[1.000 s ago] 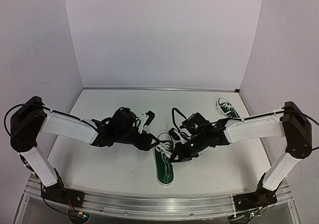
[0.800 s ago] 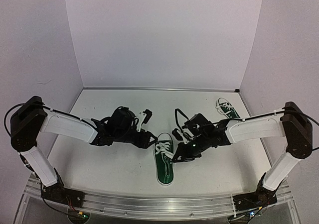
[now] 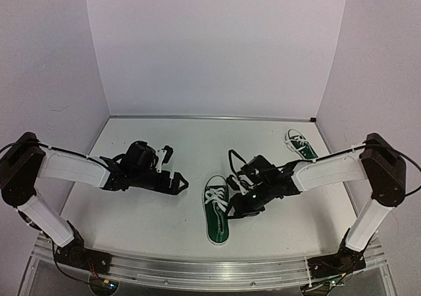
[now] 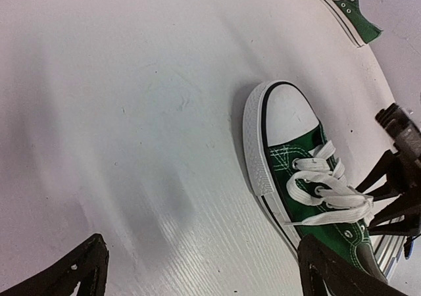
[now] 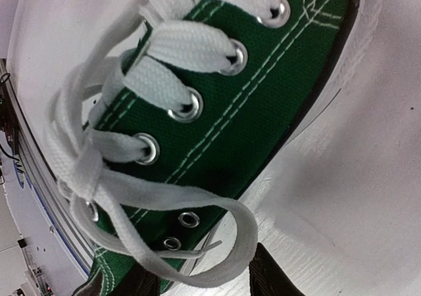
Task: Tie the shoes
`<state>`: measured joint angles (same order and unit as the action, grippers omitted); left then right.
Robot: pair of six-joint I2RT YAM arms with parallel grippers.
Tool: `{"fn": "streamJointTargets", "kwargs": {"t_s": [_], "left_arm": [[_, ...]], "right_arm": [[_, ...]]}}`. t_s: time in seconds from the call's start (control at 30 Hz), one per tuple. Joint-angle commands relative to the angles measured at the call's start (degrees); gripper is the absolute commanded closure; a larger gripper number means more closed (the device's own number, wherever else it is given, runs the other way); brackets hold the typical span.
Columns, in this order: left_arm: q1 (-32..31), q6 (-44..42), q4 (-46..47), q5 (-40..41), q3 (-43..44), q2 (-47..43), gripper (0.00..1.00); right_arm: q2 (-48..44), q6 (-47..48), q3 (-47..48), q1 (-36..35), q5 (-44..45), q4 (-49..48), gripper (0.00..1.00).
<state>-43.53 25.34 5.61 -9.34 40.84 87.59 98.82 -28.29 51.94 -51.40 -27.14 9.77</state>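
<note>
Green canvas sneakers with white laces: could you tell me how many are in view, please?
2. The near sneaker lies centre-front beside the right end effector; the far sneaker sits at the back right. None appears hidden.

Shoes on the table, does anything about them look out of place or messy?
Yes. The near shoe has slack laces: a loose loop droops over its side, and two eyelets on one side near the ankle look empty. The other shoe sits apart by the far right corner, not paired with it.

Bright, even light; soft shadows
</note>
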Motion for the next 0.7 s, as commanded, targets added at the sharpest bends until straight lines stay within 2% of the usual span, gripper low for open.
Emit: {"fn": "streamJointTargets", "kwargs": {"t_s": [0.0,0.23,0.37,0.53,0.67], "left_arm": [[0.8,-1.5,-3.3,-1.4,1.3,-3.3,0.00],[2.8,-2.2,-8.8,-2.4,4.2,-6.5,0.00],[4.0,-3.3,-18.0,-3.2,10.3,-8.2,0.00],[4.1,-3.7,-27.2,3.6,17.5,-13.2,0.00],[4.1,-3.5,-31.9,10.7,18.8,-16.5,0.00]], "right_arm": [[0.7,-0.5,1.6,-1.1,-2.4,-3.5,0.58],[-6.4,-1.2,1.3,-1.2,-0.9,-1.5,0.57],[-15.4,-1.3,0.1,-1.2,2.9,0.3,0.38],[-27.7,-0.3,-0.2,-1.0,12.5,1.2,0.03],[-32.0,-0.5,-1.4,-0.9,17.0,1.6,0.02]]}}
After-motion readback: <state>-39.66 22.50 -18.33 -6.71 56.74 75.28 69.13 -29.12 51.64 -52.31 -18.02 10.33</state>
